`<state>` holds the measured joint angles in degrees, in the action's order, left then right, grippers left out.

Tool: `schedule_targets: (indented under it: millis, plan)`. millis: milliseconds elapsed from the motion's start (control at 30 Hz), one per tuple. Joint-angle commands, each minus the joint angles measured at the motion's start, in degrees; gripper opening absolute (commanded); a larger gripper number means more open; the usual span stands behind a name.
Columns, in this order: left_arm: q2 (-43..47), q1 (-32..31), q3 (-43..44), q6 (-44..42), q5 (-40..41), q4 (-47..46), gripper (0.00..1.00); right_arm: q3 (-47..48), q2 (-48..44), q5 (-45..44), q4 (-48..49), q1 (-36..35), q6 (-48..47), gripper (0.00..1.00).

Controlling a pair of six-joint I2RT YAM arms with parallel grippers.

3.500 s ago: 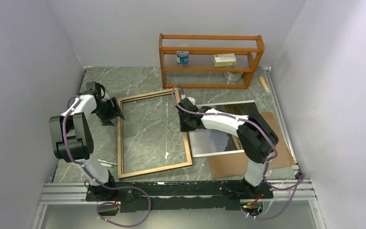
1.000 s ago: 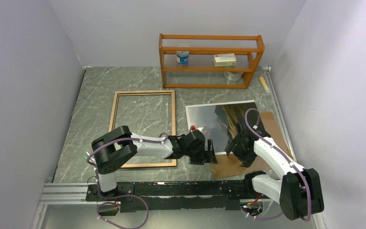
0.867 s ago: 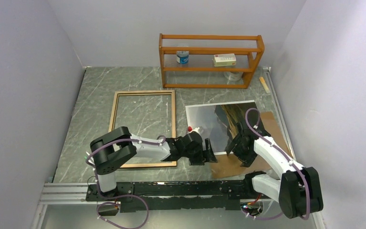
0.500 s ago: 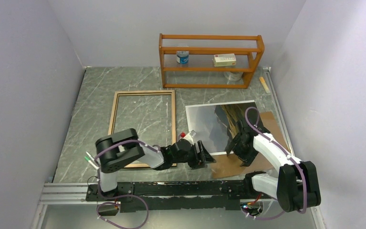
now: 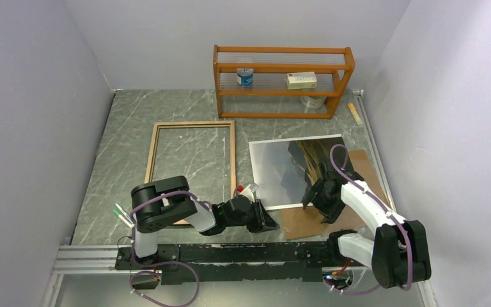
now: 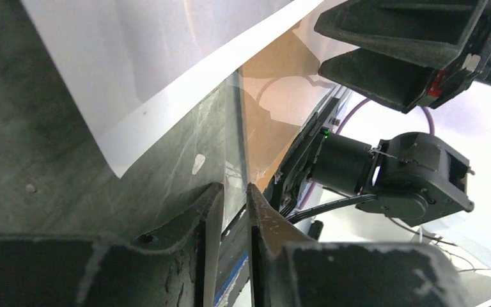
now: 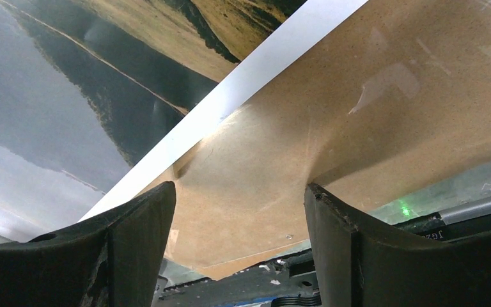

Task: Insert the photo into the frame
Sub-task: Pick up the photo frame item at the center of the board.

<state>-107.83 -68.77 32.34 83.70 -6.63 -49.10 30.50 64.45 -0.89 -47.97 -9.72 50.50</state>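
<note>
Your left gripper (image 6: 230, 190) is pressed nearly together (gripping nothing) beside a corner of the photo (image 5: 280, 171). Your right gripper (image 7: 240, 192) is spread over the cardboard backing (image 7: 358, 96). The photo lies at 3 o'clock of the frame (image 5: 150, 153).

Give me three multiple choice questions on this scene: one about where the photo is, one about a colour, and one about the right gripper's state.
1. Where does the photo lie?
A. Inside the frame
B. Right of the frame, partly on the cardboard sheet
C. Held up in the air
2. What colour is the frame's upturned side?
A. Black
B. White
C. Light brown
3. The right gripper is:
A. Open
B. Shut on the photo
C. Out of view
Answers: B, the top view shows it beside the frame, overlapping the cardboard; C, bare wood faces up; A, the right wrist view shows its fingers wide apart.
</note>
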Motion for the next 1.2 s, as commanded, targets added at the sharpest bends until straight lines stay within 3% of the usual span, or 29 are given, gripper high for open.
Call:
schedule_targets:
  millis: [0,267,567,833,1167]
  plan:
    - [-0.98,-0.22,1.32,-1.15,-0.89,-0.13,0.23,-3.59,0.52,2.22,5.97,0.05,0.48,0.76]
    - [-4.24,0.47,0.38,0.2,-2.66,-6.97,0.35,-3.64,-0.37,2.24,6.32,0.03,0.04,0.76]
    - [-3.96,1.33,4.72,-4.88,-7.11,-6.74,0.05,-2.62,-1.72,2.91,6.51,0.05,-2.31,0.76]
    - [5.95,4.94,9.24,-7.97,-11.2,13.12,0.03,5.07,-5.35,1.16,0.14,0.05,-4.0,0.8]
    - [19.42,11.19,27.35,-15.8,-12.77,64.18,0.02,21.3,-7.41,-5.32,-7.53,-0.05,-5.76,0.81]
